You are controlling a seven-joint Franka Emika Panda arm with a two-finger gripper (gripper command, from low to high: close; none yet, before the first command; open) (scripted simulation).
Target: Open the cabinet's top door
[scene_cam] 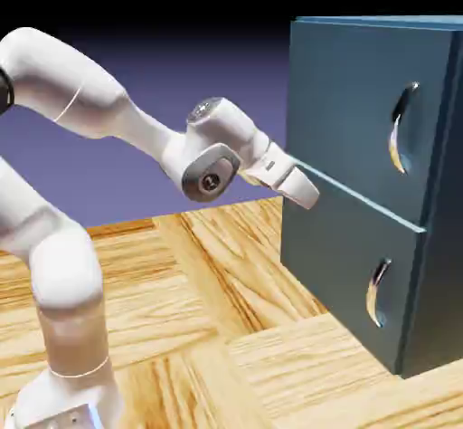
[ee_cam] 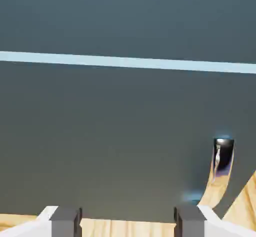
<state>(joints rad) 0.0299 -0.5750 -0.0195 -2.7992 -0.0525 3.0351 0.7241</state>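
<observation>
The dark teal cabinet (scene_cam: 348, 237) stands at the exterior view's right. Its top door (scene_cam: 348, 101) is flush and carries a curved silver handle (scene_cam: 402, 128) near its right side. My gripper (scene_cam: 306, 192) hovers at the front's left edge, level with the seam between the two panels, far left of that handle. It is open and holds nothing. In the hand view the gripper (ee_cam: 127, 221) faces the teal front, with its grey fingertips (ee_cam: 65, 216) at the bottom edge. The pale seam (ee_cam: 128, 62) runs across, and the top door (ee_cam: 128, 16) lies above it.
The shorter lower panel (scene_cam: 344, 264) has its own silver handle (scene_cam: 378, 293), which also shows low right in the hand view as the lower handle (ee_cam: 222, 157). The cabinet rests on a wooden tabletop (scene_cam: 208, 328). The arm's white base (scene_cam: 63, 364) rises at lower left.
</observation>
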